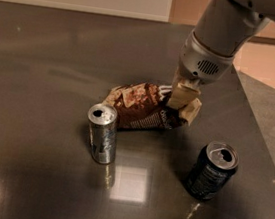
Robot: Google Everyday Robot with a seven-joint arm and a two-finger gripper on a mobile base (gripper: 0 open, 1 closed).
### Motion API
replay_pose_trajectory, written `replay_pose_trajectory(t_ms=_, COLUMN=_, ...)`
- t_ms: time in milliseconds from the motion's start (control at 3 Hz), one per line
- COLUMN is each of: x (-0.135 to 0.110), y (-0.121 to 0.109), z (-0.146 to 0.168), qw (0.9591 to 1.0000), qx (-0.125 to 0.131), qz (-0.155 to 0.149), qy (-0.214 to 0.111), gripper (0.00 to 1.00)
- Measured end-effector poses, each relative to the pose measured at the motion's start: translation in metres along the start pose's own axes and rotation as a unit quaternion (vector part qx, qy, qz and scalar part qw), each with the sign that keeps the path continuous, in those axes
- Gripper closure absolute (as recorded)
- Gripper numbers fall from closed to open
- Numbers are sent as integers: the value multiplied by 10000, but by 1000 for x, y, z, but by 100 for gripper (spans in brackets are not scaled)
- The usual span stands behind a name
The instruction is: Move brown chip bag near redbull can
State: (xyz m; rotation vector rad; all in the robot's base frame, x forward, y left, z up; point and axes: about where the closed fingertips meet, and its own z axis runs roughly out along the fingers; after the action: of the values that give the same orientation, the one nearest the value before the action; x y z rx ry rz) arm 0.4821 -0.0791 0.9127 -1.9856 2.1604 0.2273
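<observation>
The brown chip bag lies on the dark table, its left end just behind the top of the redbull can. The redbull can is a slim silver can standing upright at centre left. My gripper comes down from the upper right and is opening at the bag's right end. Its cream fingers are letting go of the crimped edge. The bag is tilted, right end slightly raised.
A wider dark blue-black can stands upright to the right front of the bag. The dark glossy table ends in an edge at the right, with floor beyond. A light wall runs along the back.
</observation>
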Motion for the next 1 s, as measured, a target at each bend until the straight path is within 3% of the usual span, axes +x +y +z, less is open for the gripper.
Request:
replay_pose_trajectory(t_ms=667, x=-7, y=9, z=3, qw=9999, qx=27, qz=-44, qy=-131, gripper=13)
replay_pose_trajectory(t_ms=1000, x=-9, y=8, z=3, qw=9999, qx=56, qz=-49, qy=-146, gripper=0)
